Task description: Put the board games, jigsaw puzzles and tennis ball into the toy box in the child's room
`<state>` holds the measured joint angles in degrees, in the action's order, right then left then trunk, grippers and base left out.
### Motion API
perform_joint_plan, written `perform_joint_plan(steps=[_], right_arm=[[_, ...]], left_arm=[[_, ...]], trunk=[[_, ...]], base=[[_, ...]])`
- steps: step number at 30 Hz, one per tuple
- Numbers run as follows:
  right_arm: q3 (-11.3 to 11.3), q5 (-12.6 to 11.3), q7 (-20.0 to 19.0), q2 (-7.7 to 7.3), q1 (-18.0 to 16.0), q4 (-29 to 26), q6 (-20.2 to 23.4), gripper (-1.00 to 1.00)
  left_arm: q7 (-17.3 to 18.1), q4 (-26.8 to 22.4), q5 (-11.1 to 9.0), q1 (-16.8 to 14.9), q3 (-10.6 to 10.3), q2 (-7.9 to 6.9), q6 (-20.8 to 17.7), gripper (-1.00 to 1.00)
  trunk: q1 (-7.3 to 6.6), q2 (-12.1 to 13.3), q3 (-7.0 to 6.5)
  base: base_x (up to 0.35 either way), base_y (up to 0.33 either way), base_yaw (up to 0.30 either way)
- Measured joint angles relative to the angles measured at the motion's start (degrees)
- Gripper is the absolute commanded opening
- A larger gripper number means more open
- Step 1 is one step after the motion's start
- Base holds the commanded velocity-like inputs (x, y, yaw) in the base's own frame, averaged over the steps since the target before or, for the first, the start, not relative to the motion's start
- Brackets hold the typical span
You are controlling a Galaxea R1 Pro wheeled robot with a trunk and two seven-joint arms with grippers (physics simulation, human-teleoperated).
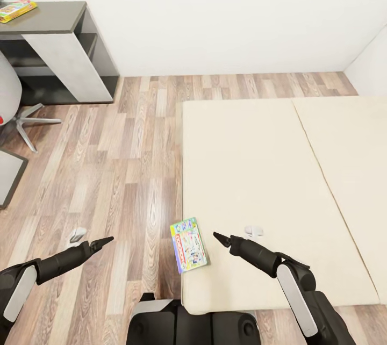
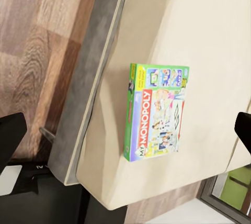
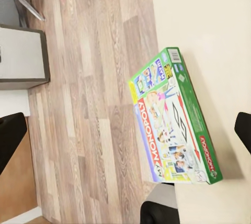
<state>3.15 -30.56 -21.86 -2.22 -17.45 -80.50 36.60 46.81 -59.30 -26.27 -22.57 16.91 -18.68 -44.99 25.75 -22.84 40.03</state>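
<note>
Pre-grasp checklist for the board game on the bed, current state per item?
1. Target in sight: ok. Board game lies flat on the bed, printed face up.
2. Position: not ok. It sits at the mattress edge and looks to overhang the floor side slightly; a push could tip it off.
3. Left gripper free: ok. It hangs over the floor beside the box, holding nothing; wrist view shows its fingers spread.
4. Right gripper free: ok. Over the mattress on the box's other side, not touching it, fingers spread.
5. Second bed game: cannot tell where it is.
6. Toy box: cannot tell. A colourful box lies on the table.
</note>
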Motion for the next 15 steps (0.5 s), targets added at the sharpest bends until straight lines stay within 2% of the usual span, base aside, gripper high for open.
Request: perform_joint_plan(steps=[15], right_arm=[[0.0,-0.1,0.3,0.14,0.2,0.4,-0.1,1.0]], left_arm=[[-0.1,0.1,0.1,0.0,0.1,-0.14,-0.1,1.0]], trunk=[[0.0,0.0,-1.4]], base=[[0.0,0.0,0.0]])
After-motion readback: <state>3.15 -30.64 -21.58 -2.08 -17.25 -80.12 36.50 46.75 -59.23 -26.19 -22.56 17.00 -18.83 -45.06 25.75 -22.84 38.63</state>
